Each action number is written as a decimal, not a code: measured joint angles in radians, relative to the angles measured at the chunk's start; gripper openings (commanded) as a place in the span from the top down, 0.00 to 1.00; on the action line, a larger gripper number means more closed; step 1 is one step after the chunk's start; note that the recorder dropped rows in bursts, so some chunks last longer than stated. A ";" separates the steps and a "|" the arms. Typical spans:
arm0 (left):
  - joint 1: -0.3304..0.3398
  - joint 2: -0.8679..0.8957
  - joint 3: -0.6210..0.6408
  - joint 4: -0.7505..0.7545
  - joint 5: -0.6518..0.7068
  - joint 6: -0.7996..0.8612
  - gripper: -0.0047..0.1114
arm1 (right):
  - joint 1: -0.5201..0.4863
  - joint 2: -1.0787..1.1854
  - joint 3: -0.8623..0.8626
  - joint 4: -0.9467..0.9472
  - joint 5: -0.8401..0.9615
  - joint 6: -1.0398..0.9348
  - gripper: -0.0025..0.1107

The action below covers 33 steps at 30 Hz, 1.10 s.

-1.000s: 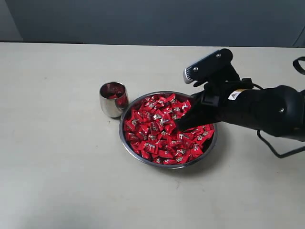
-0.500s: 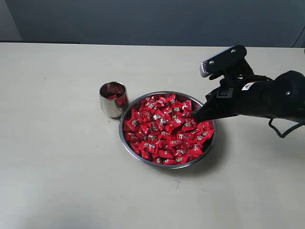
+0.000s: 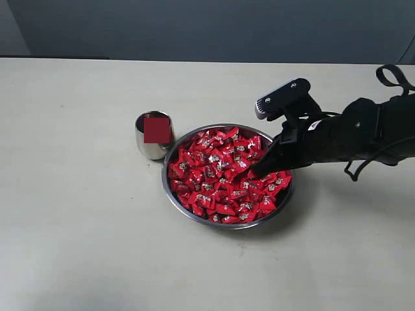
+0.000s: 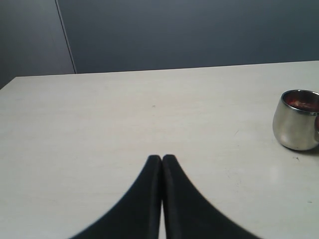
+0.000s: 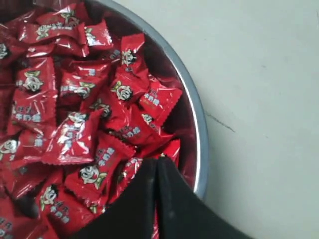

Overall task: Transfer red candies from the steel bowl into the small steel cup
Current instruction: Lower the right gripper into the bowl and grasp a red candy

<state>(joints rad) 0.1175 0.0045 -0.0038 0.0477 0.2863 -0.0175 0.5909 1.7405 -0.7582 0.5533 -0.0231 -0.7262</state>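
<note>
The steel bowl (image 3: 170, 194) sits mid-table, heaped with red candies (image 3: 220, 175). The small steel cup (image 3: 154, 146) stands just left of the bowl, with something red inside. My right gripper (image 3: 255, 173) is shut, and its tips point down onto the candies near the bowl's right rim. In the right wrist view its fingers (image 5: 157, 160) press together over the red candies (image 5: 75, 134), beside the bowl rim (image 5: 197, 119). I see no candy clearly pinched between them. My left gripper (image 4: 161, 157) is shut over bare table, with the cup (image 4: 297, 124) off to one side.
The pale tabletop (image 3: 84, 227) spreads around the bowl and cup. A dark wall (image 3: 194, 26) runs along its far edge. The right arm's black body and cables (image 3: 382, 129) hang over the table right of the bowl.
The right gripper came down at the bowl's right side. Bowl and cup have not moved.
</note>
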 measured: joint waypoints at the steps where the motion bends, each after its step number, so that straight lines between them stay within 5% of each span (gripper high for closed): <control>1: 0.000 0.000 0.000 0.000 0.000 0.000 0.96 | 0.002 0.000 -0.006 0.000 0.003 0.000 0.87; 7: 0.000 0.000 0.000 0.000 0.000 0.000 0.96 | 0.007 0.000 -0.057 -0.015 0.055 -0.002 0.71; 33: 0.000 0.000 0.000 0.000 0.000 0.000 0.96 | 0.007 0.148 -0.201 -0.026 0.121 -0.002 0.71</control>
<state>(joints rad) 0.1175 0.0045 -0.0038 0.0477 0.2863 -0.0175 0.5975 1.8884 -0.9592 0.5274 0.0983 -0.7284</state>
